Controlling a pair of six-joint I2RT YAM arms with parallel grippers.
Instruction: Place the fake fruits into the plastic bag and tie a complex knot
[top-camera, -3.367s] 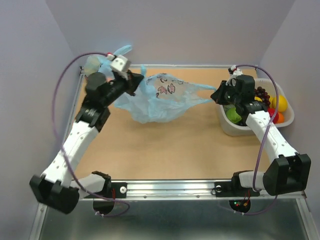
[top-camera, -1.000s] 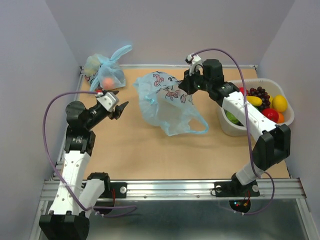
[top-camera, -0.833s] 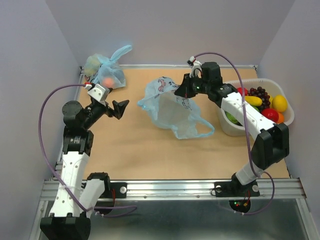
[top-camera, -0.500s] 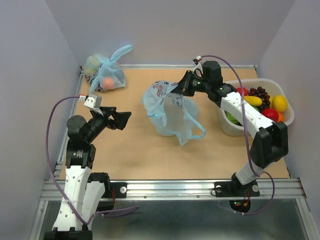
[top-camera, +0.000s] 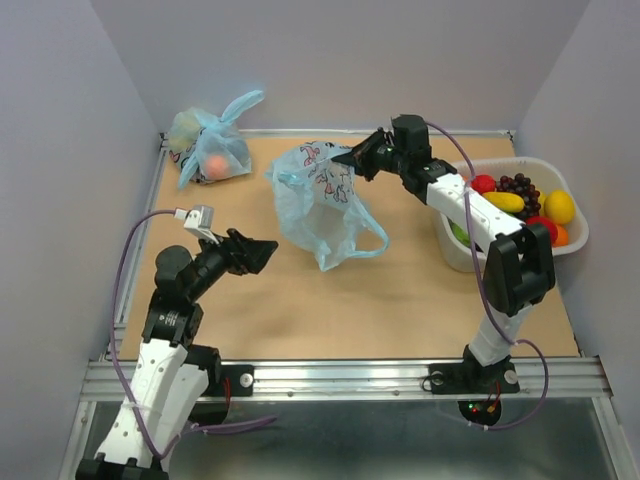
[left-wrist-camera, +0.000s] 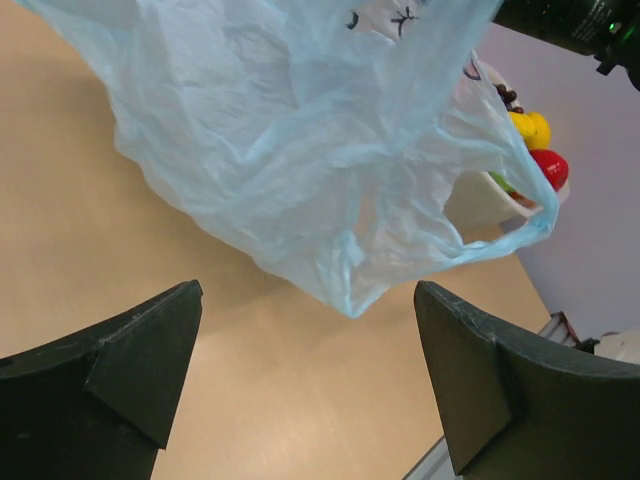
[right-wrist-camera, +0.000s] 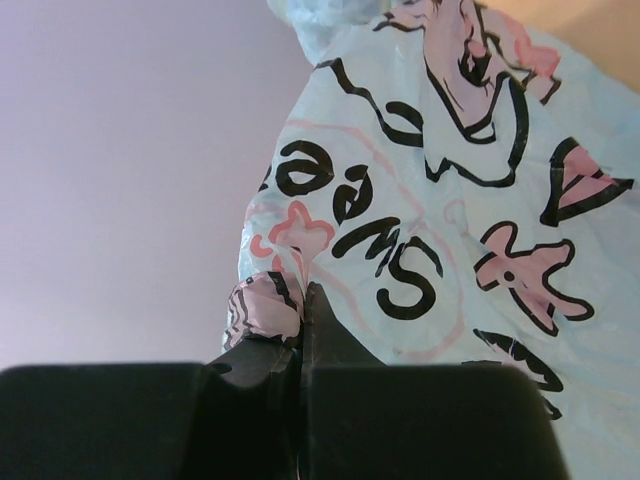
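Note:
The plastic bag (top-camera: 318, 205), light blue with a pink-and-dark printed panel, hangs above the table's middle. My right gripper (top-camera: 347, 158) is shut on its top edge; the right wrist view shows the jaws pinching a fold of the printed film (right-wrist-camera: 262, 305) at my right gripper (right-wrist-camera: 303, 300). One loop handle (top-camera: 368, 238) dangles loose, and no knot is in view. My left gripper (top-camera: 268, 250) stands wide open, low and to the left of the bag, holding nothing. In its own view the bag (left-wrist-camera: 300, 150) hangs beyond my left gripper (left-wrist-camera: 305, 370). The fake fruits (top-camera: 522, 205) lie in the bin.
A pale bin (top-camera: 452, 248) holding the fruits stands at the table's right edge, also seen as the bin (left-wrist-camera: 478, 200) in the left wrist view. A smaller tied blue bag (top-camera: 212, 152) with lumps inside sits at the back left corner. Walls close in behind and on both sides.
My left arm has drawn back toward the near edge, its jaws opening to full width. My right gripper has swung slightly left and back with the bag, which now hangs further left.

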